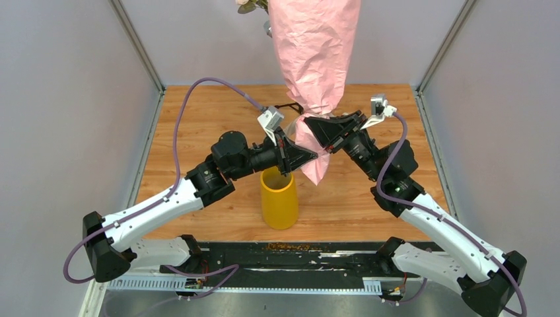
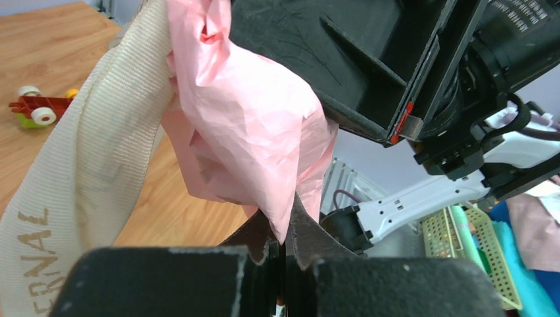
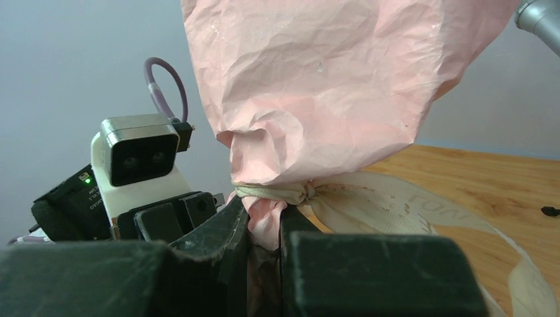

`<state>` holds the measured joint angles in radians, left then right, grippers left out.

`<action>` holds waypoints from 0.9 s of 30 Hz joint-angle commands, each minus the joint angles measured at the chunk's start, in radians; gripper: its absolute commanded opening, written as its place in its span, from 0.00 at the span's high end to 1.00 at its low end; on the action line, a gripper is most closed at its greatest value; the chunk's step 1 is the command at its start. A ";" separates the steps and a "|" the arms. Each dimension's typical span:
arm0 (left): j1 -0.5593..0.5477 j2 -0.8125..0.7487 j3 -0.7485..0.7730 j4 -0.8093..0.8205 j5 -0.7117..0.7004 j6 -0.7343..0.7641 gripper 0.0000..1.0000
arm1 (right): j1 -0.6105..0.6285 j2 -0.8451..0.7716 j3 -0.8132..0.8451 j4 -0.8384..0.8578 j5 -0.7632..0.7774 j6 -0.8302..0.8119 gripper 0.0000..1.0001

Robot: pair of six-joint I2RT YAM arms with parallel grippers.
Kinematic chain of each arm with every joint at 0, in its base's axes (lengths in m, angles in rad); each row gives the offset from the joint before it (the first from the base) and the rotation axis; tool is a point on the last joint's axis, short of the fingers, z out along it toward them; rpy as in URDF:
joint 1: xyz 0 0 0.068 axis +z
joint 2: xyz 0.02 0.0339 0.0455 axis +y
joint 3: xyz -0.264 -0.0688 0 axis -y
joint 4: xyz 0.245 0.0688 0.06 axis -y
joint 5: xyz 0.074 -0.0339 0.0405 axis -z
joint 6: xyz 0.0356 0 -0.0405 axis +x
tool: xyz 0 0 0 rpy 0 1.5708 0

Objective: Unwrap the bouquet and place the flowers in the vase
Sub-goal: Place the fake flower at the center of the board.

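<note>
The bouquet (image 1: pixel 312 46) stands upright in its pale pink paper above the table, and a bit of the flowers (image 1: pixel 246 5) peeks out at the top edge. My right gripper (image 1: pixel 309 125) is shut on the paper neck just below the beige ribbon knot (image 3: pixel 290 193); in its wrist view the right gripper (image 3: pixel 264 231) has pink paper squeezed between its fingers. Lower down, my left gripper (image 1: pixel 313 157) is shut on the paper tail (image 2: pixel 244 132), pinching its tip at the left gripper (image 2: pixel 285 239). A loose ribbon end (image 2: pixel 86 165) hangs beside it. The yellow vase (image 1: pixel 279 198) stands under the left gripper.
The wooden table (image 1: pixel 198 112) is boxed in by grey walls left, right and behind. A small red toy car (image 2: pixel 33 109) lies on the wood at the right. Plastic baskets (image 2: pixel 475 244) sit beyond the table's edge. The two wrists nearly touch over the vase.
</note>
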<state>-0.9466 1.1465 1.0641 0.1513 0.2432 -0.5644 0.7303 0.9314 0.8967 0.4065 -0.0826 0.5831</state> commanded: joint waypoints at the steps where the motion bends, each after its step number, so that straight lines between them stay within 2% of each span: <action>1: 0.010 -0.024 0.043 -0.027 -0.101 0.118 1.00 | 0.009 -0.064 0.003 -0.012 -0.001 -0.012 0.95; 3: 0.009 -0.038 0.042 -0.051 -0.125 0.160 1.00 | 0.009 -0.088 0.000 -0.068 0.024 -0.035 0.85; 4: 0.010 -0.047 0.041 -0.064 -0.139 0.172 1.00 | 0.009 -0.102 -0.001 -0.094 0.038 -0.050 0.75; 10: 0.009 -0.070 0.042 -0.105 -0.275 0.274 1.00 | 0.009 -0.169 0.006 -0.253 0.169 -0.105 0.32; 12: 0.009 -0.066 0.050 -0.114 -0.318 0.322 1.00 | 0.009 -0.178 0.024 -0.344 0.222 -0.106 0.23; 16: 0.009 -0.046 0.109 -0.190 -0.408 0.464 1.00 | 0.009 -0.207 0.051 -0.465 0.290 -0.120 0.15; 22: 0.011 0.001 0.190 -0.351 -0.625 0.682 1.00 | 0.009 -0.279 0.026 -0.534 0.354 -0.127 0.13; 24: 0.022 0.007 0.182 -0.401 -0.696 0.672 1.00 | 0.009 -0.298 0.008 -0.551 0.370 -0.121 0.13; 27: 0.062 -0.005 0.136 -0.456 -0.706 0.561 1.00 | 0.009 -0.315 -0.021 -0.567 0.383 -0.106 0.13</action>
<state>-0.9211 1.1488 1.2087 -0.2333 -0.3492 -0.0532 0.7326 0.6445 0.9020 -0.1188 0.2493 0.4767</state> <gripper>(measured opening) 0.017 0.864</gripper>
